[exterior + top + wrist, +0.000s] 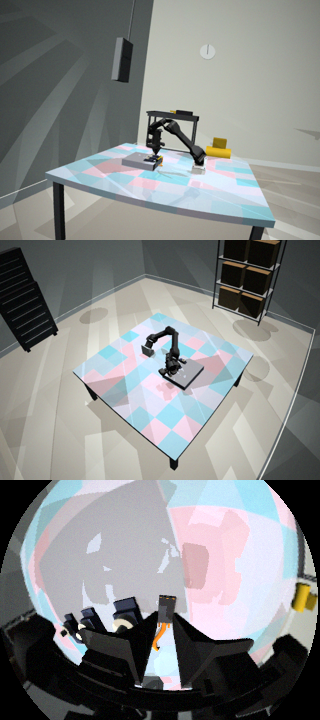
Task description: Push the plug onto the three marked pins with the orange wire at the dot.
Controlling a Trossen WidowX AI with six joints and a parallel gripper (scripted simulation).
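The plug is a small dark block in the wrist view, upright between the fingertips, with small orange marks along its far end. Its orange lead curls from the near end. My gripper points down and is shut on the plug, one fingertip against each side. The grey holder lies under and beside it. Dark servo blocks with pale round tops stand left of the plug in the wrist view, the nearest one close to the left finger. The marked pins cannot be made out.
The arm's pale base plate stands on the checkered table. One servo block shows beside the arm in the top view. A yellow object is beyond the table.
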